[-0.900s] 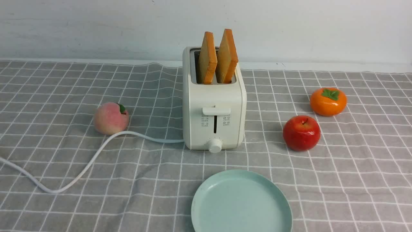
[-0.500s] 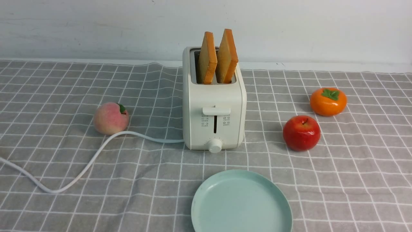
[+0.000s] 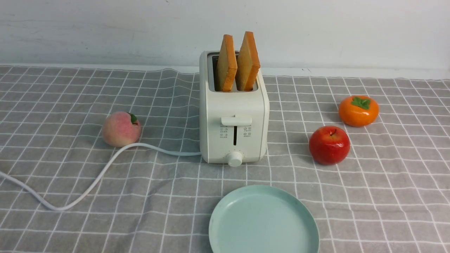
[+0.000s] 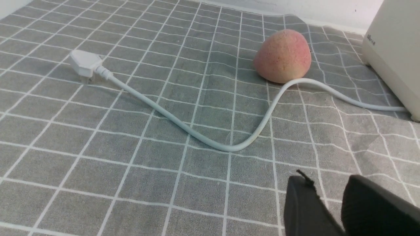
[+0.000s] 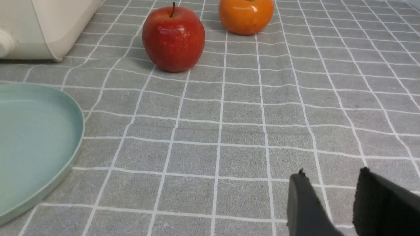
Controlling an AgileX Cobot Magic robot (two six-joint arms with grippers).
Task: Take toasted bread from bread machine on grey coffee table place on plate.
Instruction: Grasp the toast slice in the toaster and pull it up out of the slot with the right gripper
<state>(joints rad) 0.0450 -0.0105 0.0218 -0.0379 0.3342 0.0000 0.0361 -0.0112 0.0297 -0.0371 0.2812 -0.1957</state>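
Note:
The cream-white bread machine point(image 3: 233, 130) stands mid-table on the grey coffee table point(image 3: 70, 105). Two slices of toasted bread point(image 3: 226, 65) point(image 3: 248, 63) stand upright in its slots, side by side. The pale mint plate point(image 3: 263, 221) lies in front of it, near the front edge, with nothing on it. Neither arm shows in the front view. My left gripper point(image 4: 328, 178) hovers low over the cloth to the left of the toaster point(image 4: 393, 49), jaws a little apart and empty. My right gripper point(image 5: 331, 173) hovers low to the right of the plate point(image 5: 29, 144), jaws a little apart and empty.
A peach point(image 3: 121, 129) lies left of the toaster, touching the white cord point(image 3: 88, 182), which loops off to the left and ends in a plug point(image 4: 83, 62). A red apple point(image 3: 329, 144) and an orange persimmon point(image 3: 358, 110) lie to the right. A white wall stands behind.

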